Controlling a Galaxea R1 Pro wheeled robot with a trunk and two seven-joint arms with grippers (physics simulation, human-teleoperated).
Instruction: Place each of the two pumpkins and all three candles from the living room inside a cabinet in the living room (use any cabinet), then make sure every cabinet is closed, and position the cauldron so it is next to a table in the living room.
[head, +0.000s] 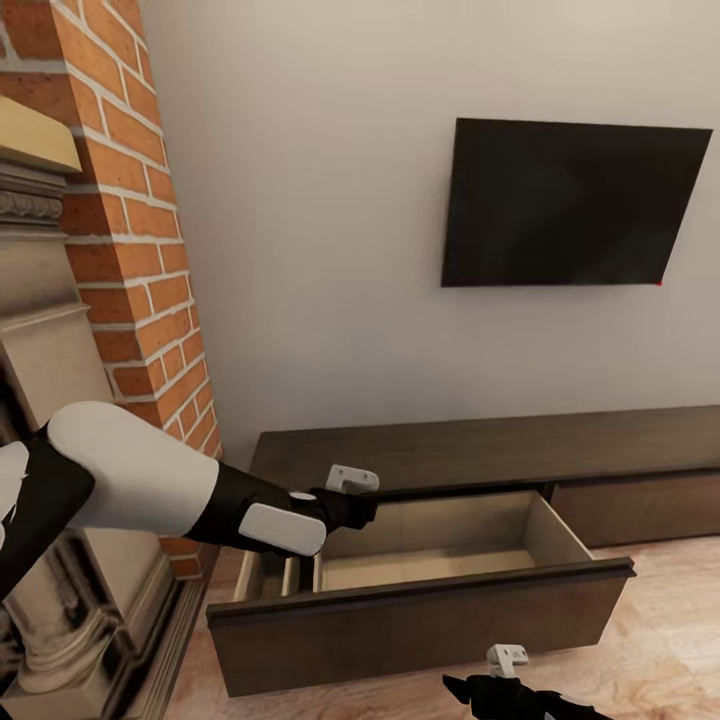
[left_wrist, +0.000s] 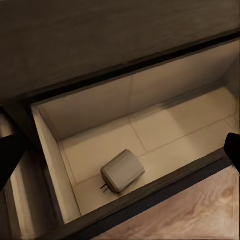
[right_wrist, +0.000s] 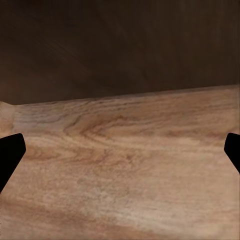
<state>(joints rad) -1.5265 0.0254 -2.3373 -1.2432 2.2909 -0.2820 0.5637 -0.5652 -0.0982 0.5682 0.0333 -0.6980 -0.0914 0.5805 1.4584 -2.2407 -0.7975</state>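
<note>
Plug-in adapter (left_wrist: 122, 171) lies tipped, lengthwise across drawer (left_wrist: 150, 192).

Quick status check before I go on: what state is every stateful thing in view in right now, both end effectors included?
Cabinet: left drawer pulled open.
Neighbouring drawer: shut.
Plug-in adapter: lying on its side on the open drawer's floor.
TV: screen dark.
Left end effector: open, empty, above the open drawer.
Right end effector: open, empty, over the wood floor.
</note>
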